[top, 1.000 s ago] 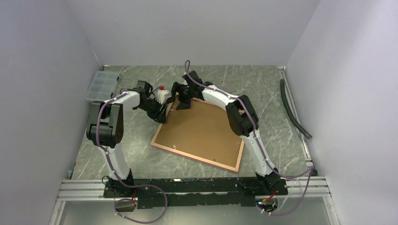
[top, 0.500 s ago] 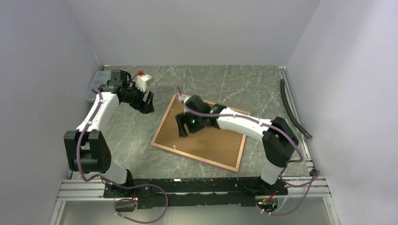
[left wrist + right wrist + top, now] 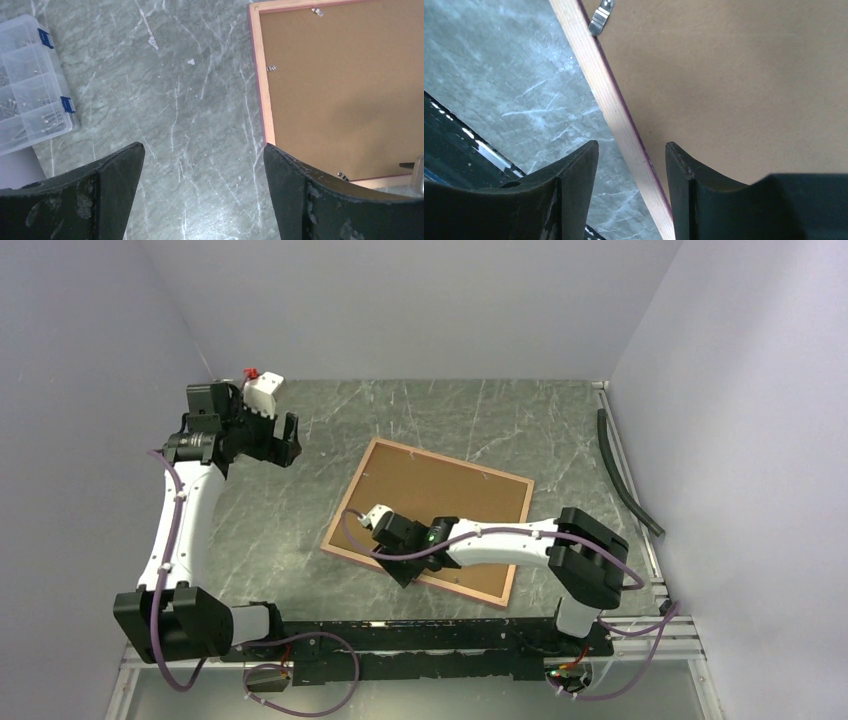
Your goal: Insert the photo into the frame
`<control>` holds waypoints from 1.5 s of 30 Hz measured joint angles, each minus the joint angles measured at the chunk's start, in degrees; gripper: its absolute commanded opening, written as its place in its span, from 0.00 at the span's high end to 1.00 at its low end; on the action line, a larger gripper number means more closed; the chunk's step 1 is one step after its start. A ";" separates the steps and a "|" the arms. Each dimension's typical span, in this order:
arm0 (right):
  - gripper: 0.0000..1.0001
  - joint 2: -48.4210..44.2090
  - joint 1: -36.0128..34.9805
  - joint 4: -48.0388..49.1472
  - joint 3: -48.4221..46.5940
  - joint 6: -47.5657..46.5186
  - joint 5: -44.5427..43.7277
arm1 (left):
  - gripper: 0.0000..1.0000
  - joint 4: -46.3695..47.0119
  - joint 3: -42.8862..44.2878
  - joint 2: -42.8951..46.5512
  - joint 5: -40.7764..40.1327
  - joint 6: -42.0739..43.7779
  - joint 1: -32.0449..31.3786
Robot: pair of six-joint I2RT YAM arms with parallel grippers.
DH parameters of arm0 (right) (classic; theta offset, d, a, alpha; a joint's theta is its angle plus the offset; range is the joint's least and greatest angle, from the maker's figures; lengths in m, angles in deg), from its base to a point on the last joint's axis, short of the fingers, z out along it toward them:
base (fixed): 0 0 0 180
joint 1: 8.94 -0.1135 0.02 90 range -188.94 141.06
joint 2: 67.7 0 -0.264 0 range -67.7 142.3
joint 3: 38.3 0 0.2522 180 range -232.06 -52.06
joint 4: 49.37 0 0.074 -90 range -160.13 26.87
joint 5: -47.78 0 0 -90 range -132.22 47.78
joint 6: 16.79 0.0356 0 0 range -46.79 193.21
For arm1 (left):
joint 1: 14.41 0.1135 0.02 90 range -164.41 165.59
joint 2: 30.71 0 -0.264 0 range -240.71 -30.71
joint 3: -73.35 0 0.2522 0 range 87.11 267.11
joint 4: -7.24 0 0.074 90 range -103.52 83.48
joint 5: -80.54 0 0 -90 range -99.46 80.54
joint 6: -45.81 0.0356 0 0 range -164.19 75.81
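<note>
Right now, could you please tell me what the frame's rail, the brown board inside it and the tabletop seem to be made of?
Thin tan rail of the rectangular picture frame: seemingly pale wood, matte, with fine grain lines. Plain brown backing board: probably fibreboard, matte, uniform, no grain. Grey-green tabletop: marble-patterned with white veins; stone or laminate, I cannot tell.

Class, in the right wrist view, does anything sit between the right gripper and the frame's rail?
Nothing visible does. The right gripper hangs over the frame, jaws apart, and only bare rail, tabletop and some backing board show between them.
</note>
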 measured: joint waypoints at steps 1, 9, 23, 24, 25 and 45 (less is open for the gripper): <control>0.47 0.00 -0.61 0.17 0.44 -0.13 -0.74 | 0.05 -0.22 0.31 -0.13 0.24 0.00 -0.02; 0.56 0.00 -2.51 2.01 3.26 -0.70 -4.50 | 0.05 2.12 -11.02 8.70 8.44 2.14 0.04; 0.84 0.00 -3.61 3.37 3.58 -2.29 -5.46 | 0.05 -4.79 -32.87 22.38 24.15 44.68 -0.07; 0.86 0.00 -3.61 3.21 3.45 -2.36 -5.42 | 0.06 -5.81 -36.20 25.22 24.59 50.60 -0.09; 0.87 0.00 -3.61 2.89 3.21 -2.43 -5.40 | 0.05 -6.64 -38.60 27.54 25.00 55.49 -0.13; 0.96 -1.44 -3.06 -6.56 -9.86 -2.89 -4.04 | 0.06 23.30 -59.69 24.63 34.51 93.18 -7.30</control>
